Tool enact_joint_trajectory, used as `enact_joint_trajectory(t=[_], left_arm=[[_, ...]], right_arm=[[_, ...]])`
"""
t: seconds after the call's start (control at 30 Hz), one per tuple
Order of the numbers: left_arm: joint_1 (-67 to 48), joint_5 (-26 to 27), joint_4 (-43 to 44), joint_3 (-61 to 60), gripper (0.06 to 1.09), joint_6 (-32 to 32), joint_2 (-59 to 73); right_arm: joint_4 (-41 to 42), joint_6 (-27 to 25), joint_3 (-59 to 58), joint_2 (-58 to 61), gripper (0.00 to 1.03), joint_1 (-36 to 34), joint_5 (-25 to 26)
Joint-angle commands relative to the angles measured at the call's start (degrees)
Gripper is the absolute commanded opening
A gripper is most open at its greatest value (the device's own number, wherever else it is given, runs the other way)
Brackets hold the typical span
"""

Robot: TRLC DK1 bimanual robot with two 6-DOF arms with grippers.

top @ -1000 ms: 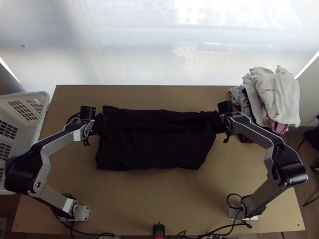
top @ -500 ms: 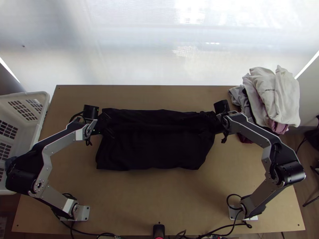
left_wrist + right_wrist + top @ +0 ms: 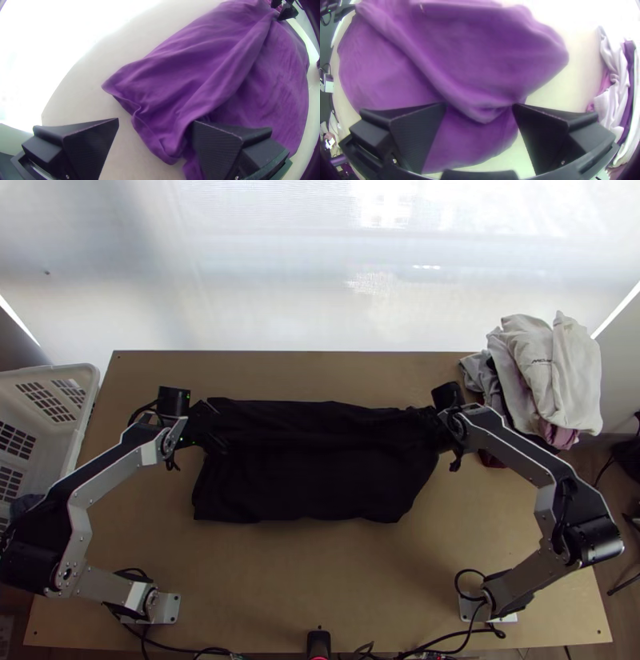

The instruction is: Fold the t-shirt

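T-shirt [image 3: 312,480] cloth, dark and wide, is lying across the middle of the table [image 3: 320,572], closer to the far edge than to the near one. Its long sides are running roughly along those two edges, and its nearer part is lying fairly flat. Toward the far edge, a layer is lying over the rest and forming a long raised crease from one side to the other, with small wrinkles gathering at its left end.

The left gripper [image 3: 220,430] is standing at the shirt's left side, toward the far edge. In the left wrist view its fingers [image 3: 88,146] are standing wide apart and gripping nothing; one is sitting over bare table, the other over the cloth. Whether that one is touching the fabric, I cannot tell.

The right gripper [image 3: 426,430] is standing across from it, at the shirt's right side. Its fingers [image 3: 416,133] are also standing wide apart, and the rounded end of the crease is showing in the gap, with neither side closing on it.

A loose pile of clothes [image 3: 552,372], pale grey, white and pink, is resting by the far right corner of the table. Beside the left edge, a white basket [image 3: 90,390] with slotted walls is standing.
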Motion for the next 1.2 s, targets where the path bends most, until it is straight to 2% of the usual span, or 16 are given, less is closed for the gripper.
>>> enact_joint_trajectory(t=[0.0,0.23,0.37,0.53,0.67,0.77,0.9,1.1,1.17], left_arm=[[3.15,-0.11,-0.91,1.12,1.04,3.17,-3.18],[6.14,-0.11,-3.54,6.05,1.04,3.26,-4.06],[7.55,-0.11,-5.21,6.40,1.04,4.58,-6.69],[7.19,0.15,-6.09,0.33,1.04,8.18,-13.20],[1.04,-0.03,-5.83,-9.34,1.04,11.34,-17.07],[-1.42,-0.20,-5.65,-13.91,1.04,11.26,-21.81],[-5.55,-0.29,-10.05,-19.09,1.04,11.34,-32.71],[-10.74,-2.57,-8.64,-28.93,1.04,22.86,-45.98],[-10.74,-2.57,-8.47,-30.34,1.04,24.62,-48.18]], right_arm=[[0.04,0.44,1.07,-5.25,0.98,-0.35,0.31],[-2.24,2.19,3.45,-9.64,0.98,-0.08,0.31],[-4.18,2.19,0.55,-14.30,0.98,1.67,0.39],[-5.76,1.84,-4.55,-19.66,0.98,4.66,1.89],[-5.76,2.11,-7.01,-21.07,0.98,5.01,2.15],[-6.02,2.46,-7.37,-21.86,0.98,5.54,2.15],[-7.25,2.46,-9.83,-25.46,0.98,8.09,2.15],[-8.48,1.49,-16.33,-29.68,0.97,17.76,4.79],[-9.01,1.05,-18.70,-31.09,0.97,21.01,6.37]])
